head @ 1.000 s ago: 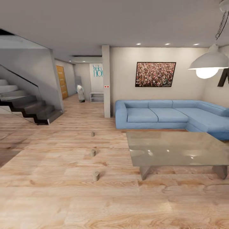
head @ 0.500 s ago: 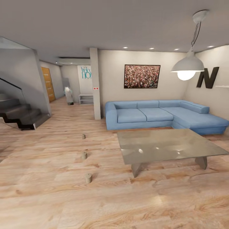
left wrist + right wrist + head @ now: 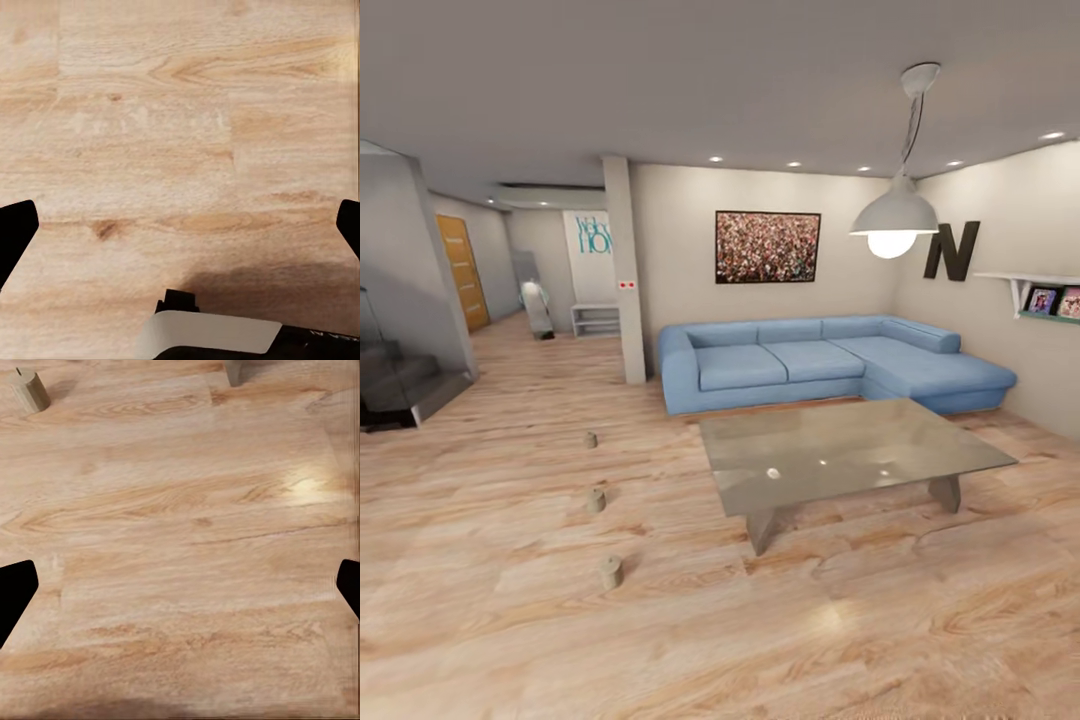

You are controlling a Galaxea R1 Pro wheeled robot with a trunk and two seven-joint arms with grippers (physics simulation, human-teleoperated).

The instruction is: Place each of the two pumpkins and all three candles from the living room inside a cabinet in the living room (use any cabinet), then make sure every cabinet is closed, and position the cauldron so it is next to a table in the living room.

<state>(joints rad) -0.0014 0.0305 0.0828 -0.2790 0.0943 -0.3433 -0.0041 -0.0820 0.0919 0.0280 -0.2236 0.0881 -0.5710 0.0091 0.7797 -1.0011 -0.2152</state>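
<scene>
From the head camera we look across a living room with a pale wood-plank floor (image 3: 760, 640). Three short, stubby tan-olive cylindrical candles stand upright on it in a loose line, well apart from one another: the nearest candle (image 3: 610, 572), the middle candle (image 3: 596, 499) and the farthest candle (image 3: 591, 439). All three lie to the left of the low rectangular coffee table with a glossy grey reflective top (image 3: 850, 455) and angled slab legs. Behind the table stands a blue L-shaped sofa (image 3: 810, 365), and above it on the wall hangs a dark-framed speckled picture (image 3: 768, 246). A white dome pendant lamp (image 3: 895, 215) hangs over the table, lit. At the far left we see part of a dark staircase (image 3: 395, 385).

In the left wrist view, the left gripper (image 3: 180, 232) points at bare floor; its two dark fingertips (image 3: 15, 236) sit at opposite edges of the frame, spread wide with nothing between them.

In the right wrist view, the right gripper (image 3: 180, 589) is likewise spread wide over the floor, holding nothing. One candle (image 3: 30, 390) stands near a corner of that frame, with the foot of a table leg (image 3: 234, 371) close to the same edge.
</scene>
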